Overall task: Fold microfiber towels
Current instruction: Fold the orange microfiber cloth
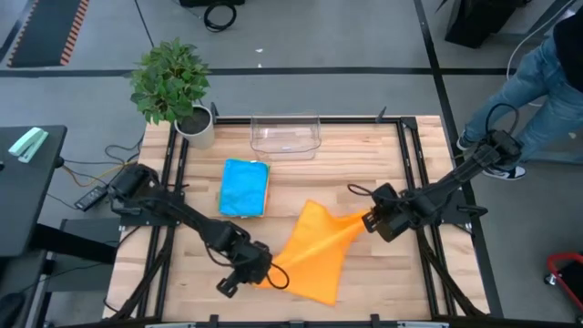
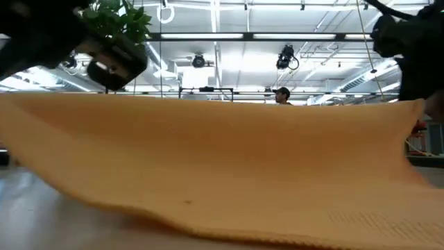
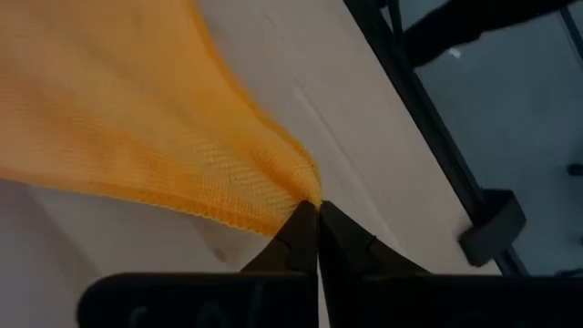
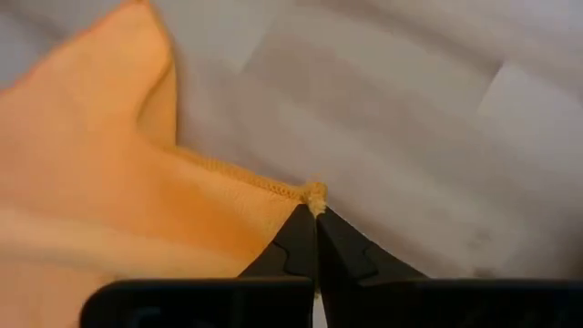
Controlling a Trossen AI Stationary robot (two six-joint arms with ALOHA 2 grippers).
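Observation:
An orange microfiber towel point(image 1: 314, 251) is stretched between my two grippers over the table's near middle; the low view shows it point(image 2: 222, 167) as a wide sheet with its lower edge on the table. My left gripper point(image 1: 270, 273) is shut on the towel's near-left corner. My right gripper point(image 1: 368, 220) is shut on its far-right corner. A folded blue towel point(image 1: 244, 187) lies flat farther back, with an orange edge showing under its right side. My left gripper pinches a corner of the orange towel point(image 3: 305, 196) between its fingertips, only at their free ends, slanting down from the left. The cloth bunches at the tips and spreads away from them. My right gripper pinches the hemmed corner point(image 4: 314, 193) at its fingertips, slanting down from the table's right. The corner is raised, and the cloth runs from it in folds toward my left gripper.
A clear plastic bin point(image 1: 286, 135) stands at the far middle of the table. A potted plant point(image 1: 178, 87) sits at the far left corner. Black frame rails point(image 1: 414, 182) run along the table's sides. A person stands beyond the far right corner.

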